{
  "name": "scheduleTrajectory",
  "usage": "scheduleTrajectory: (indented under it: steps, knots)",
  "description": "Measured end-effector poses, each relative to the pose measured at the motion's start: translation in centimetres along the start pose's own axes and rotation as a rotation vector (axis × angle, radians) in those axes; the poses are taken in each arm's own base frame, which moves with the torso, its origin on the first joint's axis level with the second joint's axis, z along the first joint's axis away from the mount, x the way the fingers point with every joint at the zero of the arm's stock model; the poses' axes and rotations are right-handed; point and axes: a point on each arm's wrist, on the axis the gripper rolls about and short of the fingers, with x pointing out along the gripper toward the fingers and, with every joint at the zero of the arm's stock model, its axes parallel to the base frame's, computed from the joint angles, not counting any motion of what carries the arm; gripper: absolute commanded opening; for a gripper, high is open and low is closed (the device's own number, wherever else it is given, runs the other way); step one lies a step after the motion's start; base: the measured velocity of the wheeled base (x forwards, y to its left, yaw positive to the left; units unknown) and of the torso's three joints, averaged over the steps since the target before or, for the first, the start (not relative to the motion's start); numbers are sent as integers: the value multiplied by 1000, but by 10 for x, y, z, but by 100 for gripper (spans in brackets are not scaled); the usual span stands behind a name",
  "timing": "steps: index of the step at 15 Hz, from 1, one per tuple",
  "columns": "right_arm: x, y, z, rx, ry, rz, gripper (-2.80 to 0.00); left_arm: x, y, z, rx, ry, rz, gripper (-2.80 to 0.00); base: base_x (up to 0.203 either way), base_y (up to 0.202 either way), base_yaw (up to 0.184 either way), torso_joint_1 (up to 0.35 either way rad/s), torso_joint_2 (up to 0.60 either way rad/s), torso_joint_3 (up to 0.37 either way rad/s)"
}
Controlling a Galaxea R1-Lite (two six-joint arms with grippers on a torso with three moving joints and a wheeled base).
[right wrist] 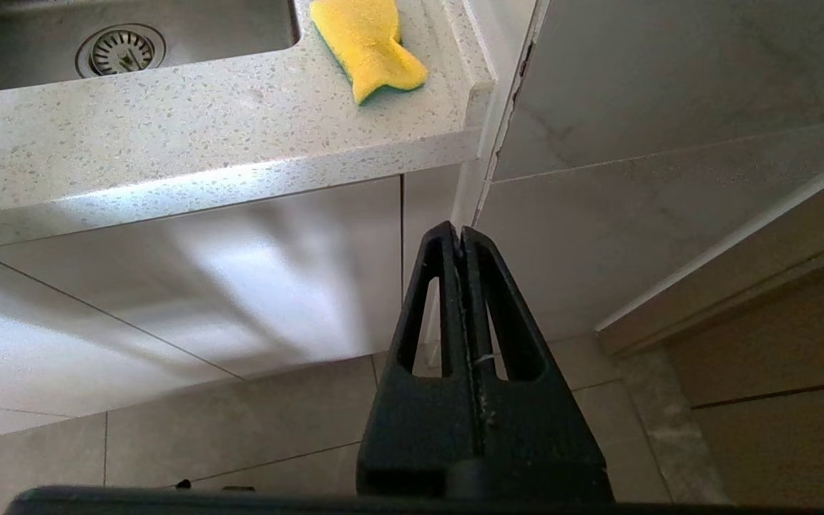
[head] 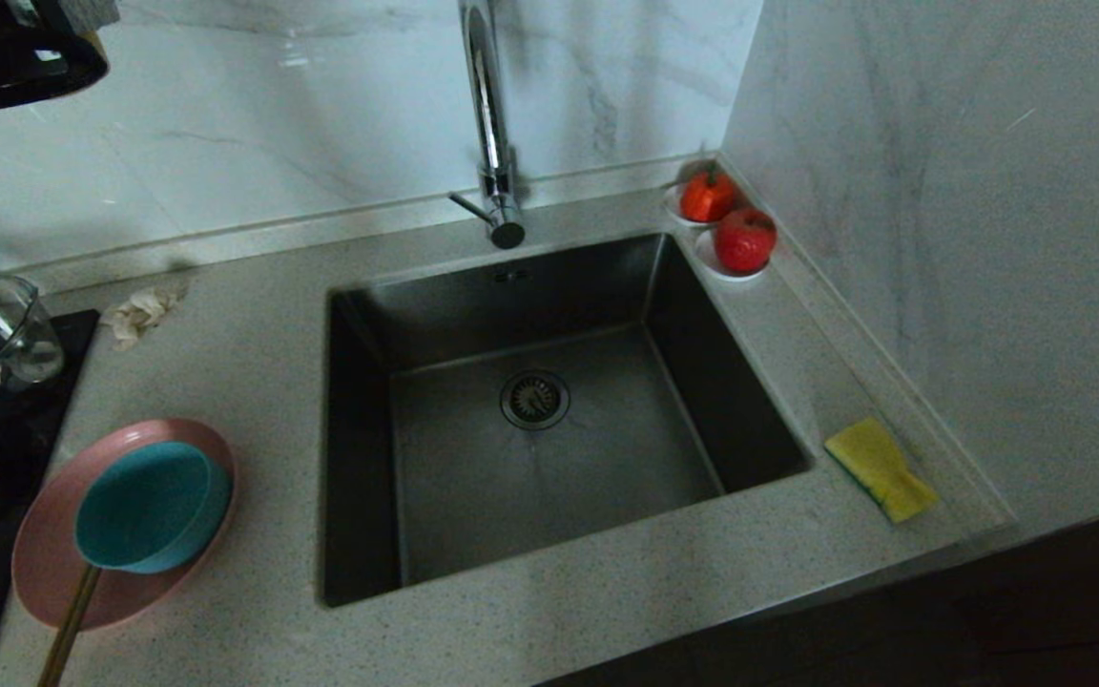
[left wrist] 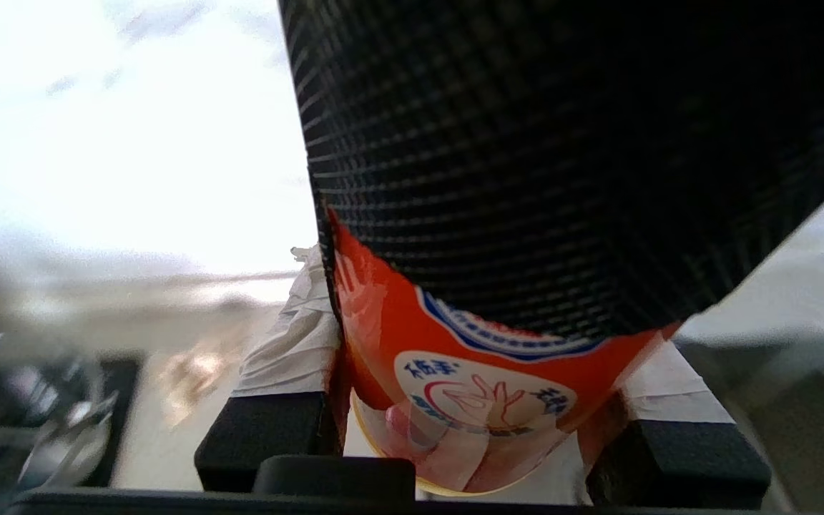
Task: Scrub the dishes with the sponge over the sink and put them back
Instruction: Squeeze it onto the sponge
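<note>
Sponge [right wrist: 369,46] shows beside right tool [right wrist: 460,232], pinched together.

My head camera looks steeply down on the sink [head: 549,410], close enough that the counter [head: 254,363] fills the view. My left wrist camera sits hard against an orange-labelled bottle [left wrist: 498,214], counter blurred behind. My right wrist camera hangs above counter height, looking down past the counter's edge to the cabinet front. It shares the sponge [head: 881,468] [right wrist: 369,46] and the drain [head: 534,399] [right wrist: 120,48] with the head view.
</note>
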Motion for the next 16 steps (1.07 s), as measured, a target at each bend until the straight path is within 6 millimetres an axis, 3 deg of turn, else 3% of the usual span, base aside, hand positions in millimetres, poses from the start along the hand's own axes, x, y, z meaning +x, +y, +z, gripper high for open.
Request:
scheduleTrajectory:
  steps: [3,7,12,16]
  knots:
    - [0,0,0,0,0,0,-280,-36,-10,11,67,-39,-170,-280,0,0,0,0,0,0]
    - [0,0,0,0,0,0,-280,-70,-8,0,188,-43,-327,-280,0,0,0,0,0,0]
    - [0,0,0,0,0,0,-280,-80,-16,-17,251,-17,-493,-280,0,0,0,0,0,0]
    - [0,0,0,0,0,0,-280,-82,-38,-29,253,38,-627,-280,0,0,0,0,0,0]
